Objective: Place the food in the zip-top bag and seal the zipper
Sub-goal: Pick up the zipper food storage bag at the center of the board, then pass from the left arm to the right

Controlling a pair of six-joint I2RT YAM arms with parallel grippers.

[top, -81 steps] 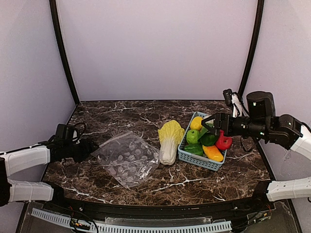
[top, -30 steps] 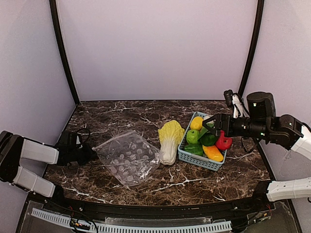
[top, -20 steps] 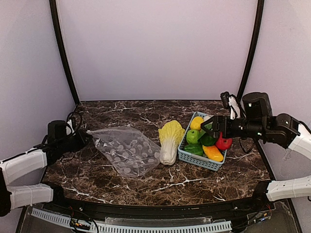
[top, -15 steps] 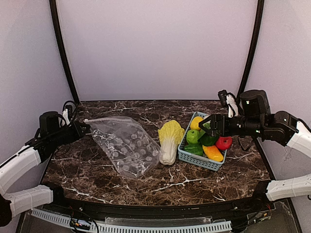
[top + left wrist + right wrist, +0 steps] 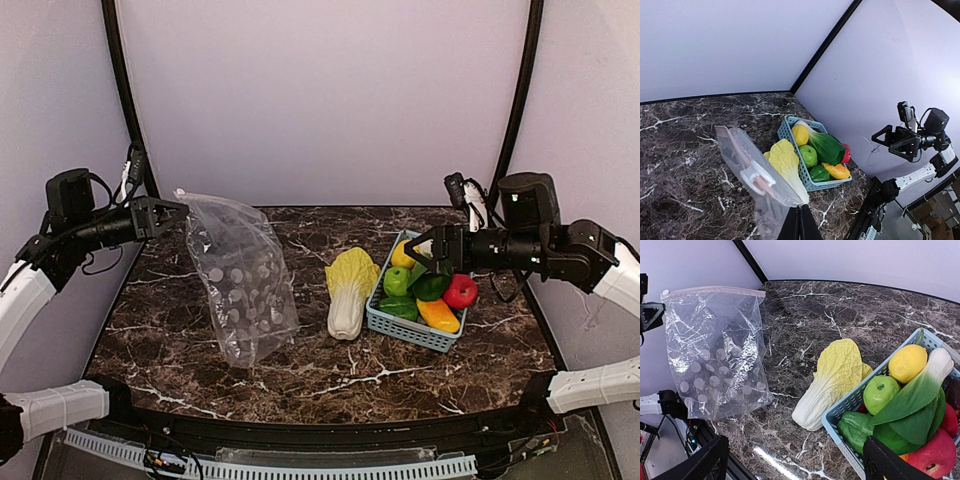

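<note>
Left gripper (image 5: 175,212) pinches zip-top bag (image 5: 240,285) by its top corner, bag hanging over table (image 5: 300,375) left side; right gripper (image 5: 422,260) spread above basket (image 5: 415,333); napa cabbage (image 5: 348,290) lies between.

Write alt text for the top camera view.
The left gripper holds a clear bag up by its top corner, its bottom on the marble table. A cabbage lies beside a blue basket of toy produce, the open right gripper above it.
</note>
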